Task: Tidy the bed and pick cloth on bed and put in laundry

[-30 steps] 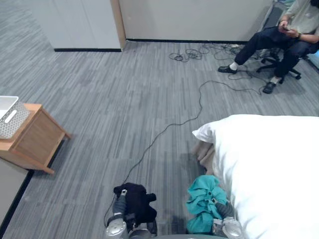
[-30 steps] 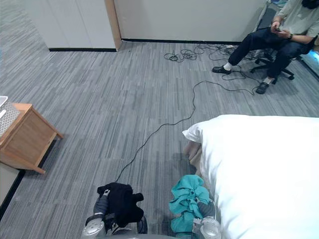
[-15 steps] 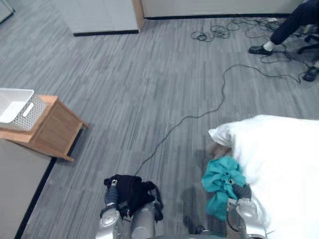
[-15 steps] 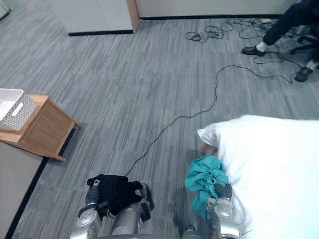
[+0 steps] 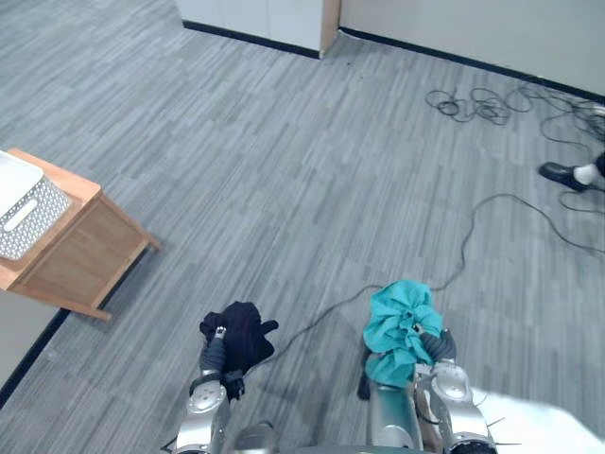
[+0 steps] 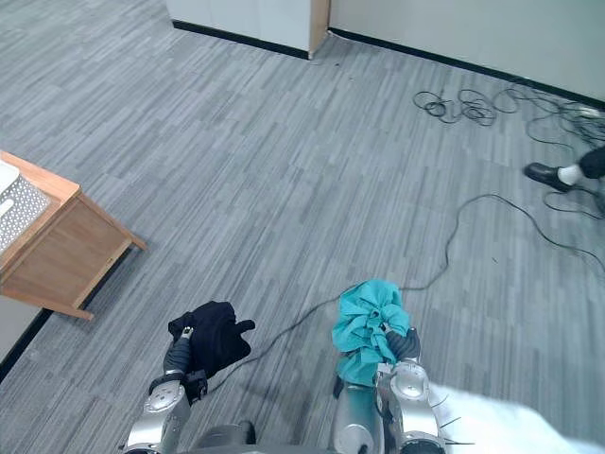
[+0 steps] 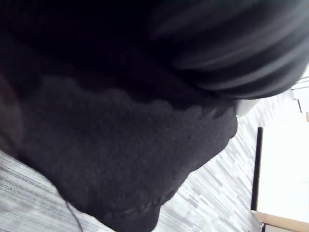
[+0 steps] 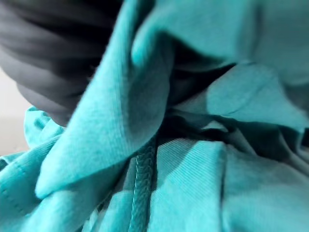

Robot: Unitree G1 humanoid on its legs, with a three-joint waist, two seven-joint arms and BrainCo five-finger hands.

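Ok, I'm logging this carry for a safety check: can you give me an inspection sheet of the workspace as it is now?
Surface: grey carpet floor; a white bed corner at the lower right.
Job's things: black cloth bunched on the left hand; teal cloth bunched on the right hand; white perforated basket on a wooden side table at the left.
Clutter: nothing seen.
Hands: both held low in front, each covered by its cloth.
Cables: a tangle of cables on the floor near the far wall.
Surroundings: a person's shoe at the right edge.
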